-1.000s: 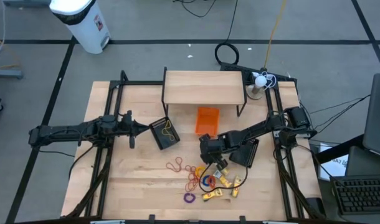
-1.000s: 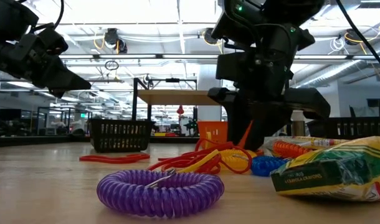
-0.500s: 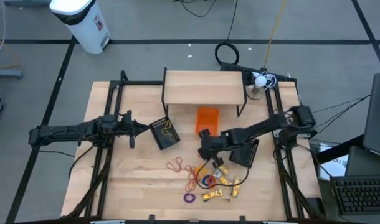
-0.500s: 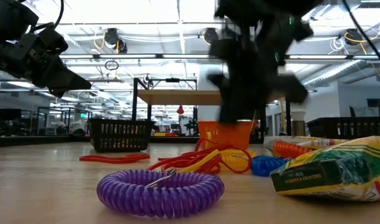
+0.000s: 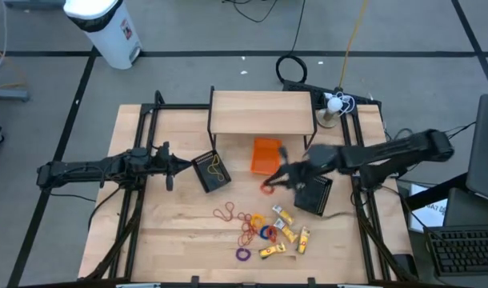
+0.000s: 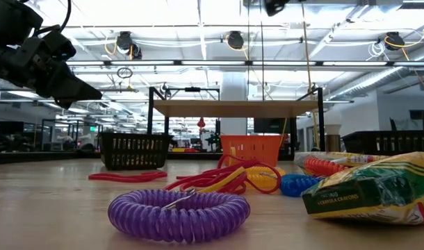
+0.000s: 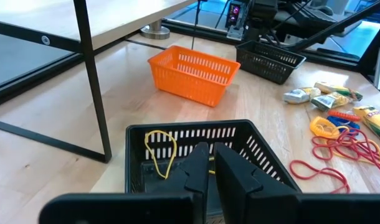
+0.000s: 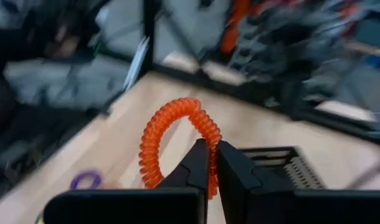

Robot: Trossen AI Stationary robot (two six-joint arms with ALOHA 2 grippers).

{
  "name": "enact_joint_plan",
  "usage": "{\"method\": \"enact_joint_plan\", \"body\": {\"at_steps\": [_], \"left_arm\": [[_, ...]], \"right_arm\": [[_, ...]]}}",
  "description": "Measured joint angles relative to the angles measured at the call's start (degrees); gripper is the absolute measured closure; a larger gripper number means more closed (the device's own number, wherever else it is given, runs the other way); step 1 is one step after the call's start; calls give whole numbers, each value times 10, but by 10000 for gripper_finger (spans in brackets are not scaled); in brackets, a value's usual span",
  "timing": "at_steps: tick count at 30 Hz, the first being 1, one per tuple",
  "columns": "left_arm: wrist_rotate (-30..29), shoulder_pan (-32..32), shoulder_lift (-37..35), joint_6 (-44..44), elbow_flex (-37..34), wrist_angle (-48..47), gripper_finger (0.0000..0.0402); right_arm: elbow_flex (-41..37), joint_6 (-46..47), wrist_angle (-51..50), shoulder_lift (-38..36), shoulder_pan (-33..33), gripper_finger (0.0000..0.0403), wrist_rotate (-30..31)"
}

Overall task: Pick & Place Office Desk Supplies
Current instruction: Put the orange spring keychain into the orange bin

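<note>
The right hand [image 8: 212, 163] is pinching an orange-red coiled plastic ring [image 8: 177, 138] between its two dark fingers, which are closing tight on the coil's lower edge while the loop is standing up above them. In the high view this right hand [image 5: 282, 178] is hanging above the table [image 5: 172, 228], just beside the small orange plastic basket [image 5: 266, 154] and next to a black mesh basket [image 5: 316, 196] lying on its right side of the table; the orange-red coiled plastic ring [image 5: 268, 187] is showing as a small red spot at its tip.

The left hand [image 7: 209, 163] is waiting with its fingers pressing almost together, holding nothing, and is hovering over the near rim of another black mesh basket [image 7: 177, 140] that is containing a thin yellow rubber band [image 7: 157, 149]. In the high view the left hand [image 5: 170, 166] is sitting at the left side of the table, close to that basket [image 5: 211, 171].

The remaining supplies are lying loose in the front middle of the table: thin orange-red rubber bands [image 5: 234, 221], a blue coiled ring [image 5: 268, 233], a purple coiled ring [image 5: 242, 255], and yellow-and-white crayon packets [image 5: 288, 237]. From the low view the purple coiled ring [image 6: 178, 213] is lying nearest, with a crayon packet [image 6: 368, 191] to one side.

A low wooden shelf on black legs [image 5: 262, 112] is standing at the back of the table.
</note>
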Motion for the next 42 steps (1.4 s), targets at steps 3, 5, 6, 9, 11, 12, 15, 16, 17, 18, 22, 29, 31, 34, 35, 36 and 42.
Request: {"method": "enact_joint_plan", "body": {"at_steps": [3, 5, 6, 9, 11, 12, 15, 16, 17, 18, 22, 29, 31, 34, 35, 36, 42], "left_arm": [[0, 0, 0, 0, 0, 0, 376], [0, 0, 0, 1, 0, 0, 376], [0, 0, 0, 1, 0, 1, 376], [0, 0, 0, 1, 0, 1, 376], [0, 0, 0, 0, 0, 1, 376], [0, 0, 0, 0, 0, 1, 376], [0, 0, 0, -2, 0, 1, 376], [0, 0, 0, -2, 0, 1, 376], [0, 0, 0, -2, 0, 1, 376], [0, 0, 0, -2, 0, 1, 376], [0, 0, 0, -3, 0, 1, 376], [0, 0, 0, -1, 0, 5, 376], [0, 0, 0, -1, 0, 7, 376], [0, 0, 0, -2, 0, 8, 376], [0, 0, 0, -2, 0, 8, 376], [0, 0, 0, -2, 0, 8, 376], [0, 0, 0, -2, 0, 8, 376]], "right_arm": [[-47, 16, 2, -77, -6, 398, 7], [-79, 22, 1, -125, -5, 399, 20], [-95, 22, 1, -149, -6, 399, 25], [-146, 36, 18, -214, -6, 399, 28], [-182, 57, 44, -250, -6, 399, 28], [-198, 66, 53, -268, -6, 399, 28], [-238, 82, 57, -319, -6, 399, 30], [-252, 82, 57, -336, -6, 399, 38], [-264, 82, 57, -352, -6, 399, 47], [-277, 82, 57, -367, -6, 399, 54], [-324, 82, 55, -422, -7, 399, 70], [-363, 82, 51, -464, -7, 399, 105], [-365, 85, 52, -465, -6, 399, 116], [-365, 100, 44, -465, -6, 399, 173], [-365, 104, 40, -465, -6, 399, 192], [-365, 110, 36, -465, -6, 399, 207], [-380, 118, 34, -467, -6, 399, 221]]}}
